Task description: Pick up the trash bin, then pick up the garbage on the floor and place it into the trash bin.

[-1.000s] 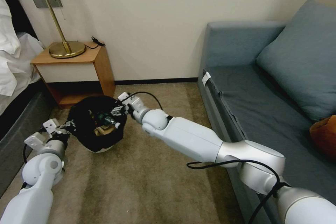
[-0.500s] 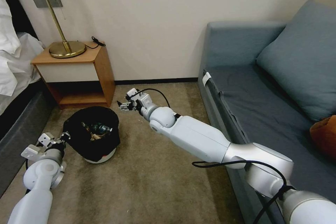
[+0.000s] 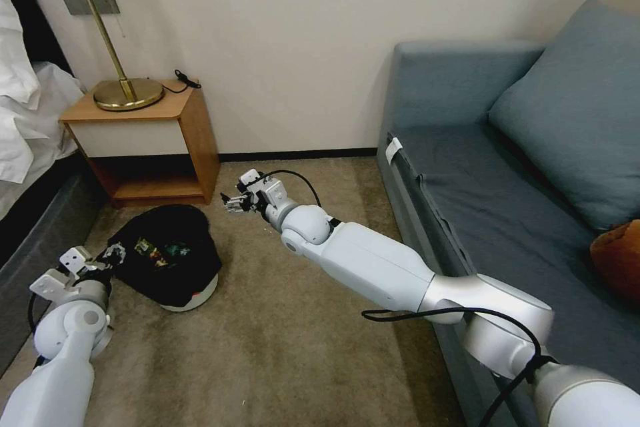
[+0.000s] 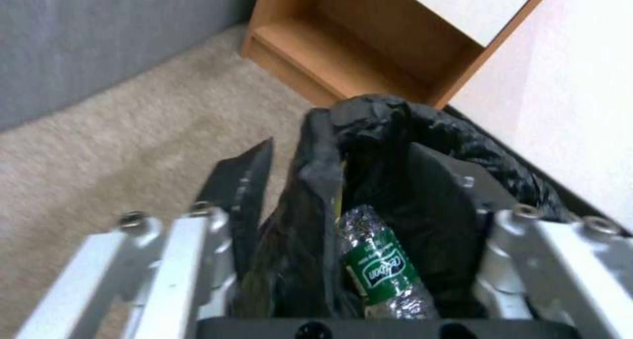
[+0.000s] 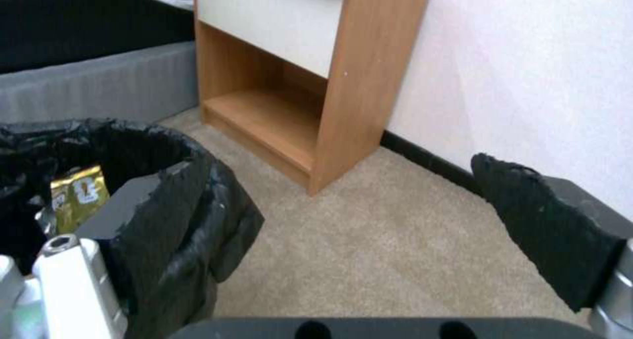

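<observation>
**Bin on the carpet with litter inside, left pincer on its rim**

The landmark here is the small round white trash bin (image 3: 193,293), lined with a crinkly black plastic bag that spills over its rim; it stands on the beige-brown short-pile carpet floor (image 3: 287,347), just in front of the wooden bedside cabinet (image 3: 143,140) that carries a brass lamp (image 3: 123,90).

Left of the bin, the left pincer (image 3: 112,255) reaches in at the rim. In the left wrist view its dark pads straddle the bagged edge and are opening, letting go of the bag and rim (image 4: 316,180). Inside the bin lies the garbage: a small clear bottle with a green label (image 4: 379,269) and a yellow-brown snack wrapper (image 5: 76,195), with other scraps I cannot tell apart.

Right of the bin and a little beyond it, the right pincer (image 3: 235,201) hangs above bare carpet, apart from the bin. In the right wrist view its black pads (image 5: 547,230) stand wide apart with nothing between them: released and empty. Further right of the bin runs the blue-grey fabric sofa (image 3: 507,167).

No litter shows on the carpet around the bin, so I judge the collecting step finished or nearly so. The next move calls for a check of the floor for stray pieces, with the bin kept upright so nothing spills.
</observation>
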You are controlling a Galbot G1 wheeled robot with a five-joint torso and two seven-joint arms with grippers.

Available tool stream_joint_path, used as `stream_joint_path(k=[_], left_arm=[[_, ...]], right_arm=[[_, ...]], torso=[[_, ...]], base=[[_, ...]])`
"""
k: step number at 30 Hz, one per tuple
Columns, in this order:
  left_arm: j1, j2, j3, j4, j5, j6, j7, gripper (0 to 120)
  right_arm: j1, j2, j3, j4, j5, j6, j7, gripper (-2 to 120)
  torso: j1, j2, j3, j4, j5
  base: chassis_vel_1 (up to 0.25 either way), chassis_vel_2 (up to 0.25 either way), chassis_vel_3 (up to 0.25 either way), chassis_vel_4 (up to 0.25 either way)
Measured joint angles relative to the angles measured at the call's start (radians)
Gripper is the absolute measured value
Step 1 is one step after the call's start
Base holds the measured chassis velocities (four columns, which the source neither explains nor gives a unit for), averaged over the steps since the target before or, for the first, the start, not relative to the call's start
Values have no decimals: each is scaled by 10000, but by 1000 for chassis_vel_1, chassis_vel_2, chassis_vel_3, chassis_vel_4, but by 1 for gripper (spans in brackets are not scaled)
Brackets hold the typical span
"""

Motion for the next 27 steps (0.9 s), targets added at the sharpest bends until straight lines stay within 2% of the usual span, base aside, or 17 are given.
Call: stream_joint_path(k=[2, 5, 6, 7, 8, 10, 11, 12, 14, 16, 21, 25, 27], left_arm=[[31, 5, -11, -9, 324, -92, 12, 70], [96, 65, -38, -11, 2263, -566, 58, 89], [96, 65, -38, -11, 2263, -566, 58, 89], [90, 138, -29, -35, 2887, -683, 142, 94], [90, 138, -29, -35, 2887, -683, 142, 94], [50, 338, 85, -200, 3592, -762, 403, 100], [50, 338, 85, -200, 3592, -762, 403, 100], [8, 487, 237, -293, 3962, -819, 677, 100], [-6, 526, 283, -309, 4039, -838, 737, 100], [-215, 747, 543, -371, 4468, -931, 1102, 100], [-313, 905, 643, -523, 4567, -902, 1313, 100], [-378, 844, 782, -650, 4646, -755, 1350, 100], [-539, 648, 999, -692, 4788, -623, 1350, 100]], right_arm=[[-21, 25, 57, -17, 93, 8, 86, 100], [-110, 149, 363, -112, 794, -35, 641, 100], [-110, 149, 363, -112, 794, -35, 641, 100], [-166, 236, 543, -171, 1064, -84, 866, 100], [-166, 236, 543, -171, 1064, -84, 866, 100], [-278, 381, 862, -316, 1439, -167, 1268, 100], [-278, 381, 862, -316, 1439, -167, 1268, 100], [-360, 443, 1001, -390, 1598, -182, 1492, 100], [-378, 453, 1025, -403, 1628, -183, 1529, 100], [-610, 571, 1227, -509, 1872, -185, 1857, 100], [-956, 960, 1483, -991, 1840, -66, 1948, 100], [-1236, 1299, 1819, -1394, 1514, 44, 1940, 100], [-1450, 1365, 2167, -1612, 1218, 180, 1897, 100]], torso=[[0, 0, 0, -1, 0], [0, 0, 0, -1, 0], [0, 0, 0, -1, 0], [0, 0, 0, 0, -1], [0, 0, 0, 0, -1], [-1, 0, 0, 0, 0], [-1, 0, 0, 0, 0], [-1, 0, 0, 0, 0], [-1, -1, 0, 0, 0], [-1, -1, 0, -4, 0], [-1, -1, 0, 0, 1], [-1, 0, 0, 4, 0], [-1, -1, 0, 0, -2]], base=[[0, 0, 0, 0], [0, 0, 0, 0], [0, 0, 0, 0], [0, 0, 0, 0], [0, 0, 0, 0], [0, 0, 0, 0], [0, 0, 0, 0], [0, 0, 0, 0], [0, 0, 0, 0], [0, 0, 0, 0], [0, 0, 0, 0], [0, 0, 0, 0], [0, 0, 0, 0]])
